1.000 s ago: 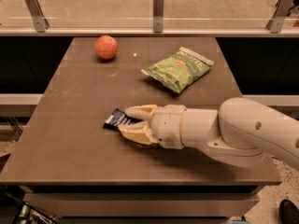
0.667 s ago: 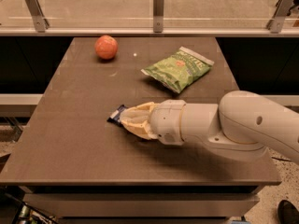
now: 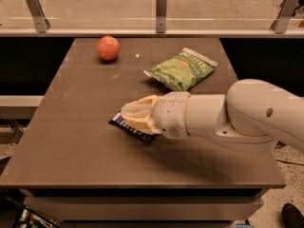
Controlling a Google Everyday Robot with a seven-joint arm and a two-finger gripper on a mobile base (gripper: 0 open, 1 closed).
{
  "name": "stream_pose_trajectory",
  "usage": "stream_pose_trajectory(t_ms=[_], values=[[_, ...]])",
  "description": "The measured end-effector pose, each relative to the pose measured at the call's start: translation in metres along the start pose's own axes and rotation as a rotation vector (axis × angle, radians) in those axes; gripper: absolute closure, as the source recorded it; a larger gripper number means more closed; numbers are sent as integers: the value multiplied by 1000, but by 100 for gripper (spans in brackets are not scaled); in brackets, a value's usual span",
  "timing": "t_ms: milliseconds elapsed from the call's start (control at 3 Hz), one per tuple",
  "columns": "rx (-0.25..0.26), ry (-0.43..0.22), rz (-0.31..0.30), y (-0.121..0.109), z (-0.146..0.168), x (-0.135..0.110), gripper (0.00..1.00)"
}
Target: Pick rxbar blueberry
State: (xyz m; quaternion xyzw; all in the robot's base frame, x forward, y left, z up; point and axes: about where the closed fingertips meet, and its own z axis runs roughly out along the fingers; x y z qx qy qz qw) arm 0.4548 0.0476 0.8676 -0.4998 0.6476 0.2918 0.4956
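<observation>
The end effector (image 3: 129, 116) lies low over the rxbar blueberry (image 3: 119, 123), flat on the desk (image 3: 71, 141) nearer the camera than the green chip bag (image 3: 183, 69), apparently positioned for pickup, though its grip cannot be told.

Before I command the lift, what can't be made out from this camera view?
- rxbar blueberry: camera view, mostly hidden under the hand, low over the middle of the table; only its left end and near edge show.
- Its print: too small to read.
- Arm: camera view, cut off by the right edge.
- Chip bag lettering: blurred.
</observation>
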Motion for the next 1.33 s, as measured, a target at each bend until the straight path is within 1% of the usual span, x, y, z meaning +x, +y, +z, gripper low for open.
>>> stream_pose_trajectory(t_ms=[333,667,1333], values=[[3,6,-25,-2,-5,-11,100],[4,6,-30,0,-5,-13,83],[4,8,-43,3,-5,-19,36]])
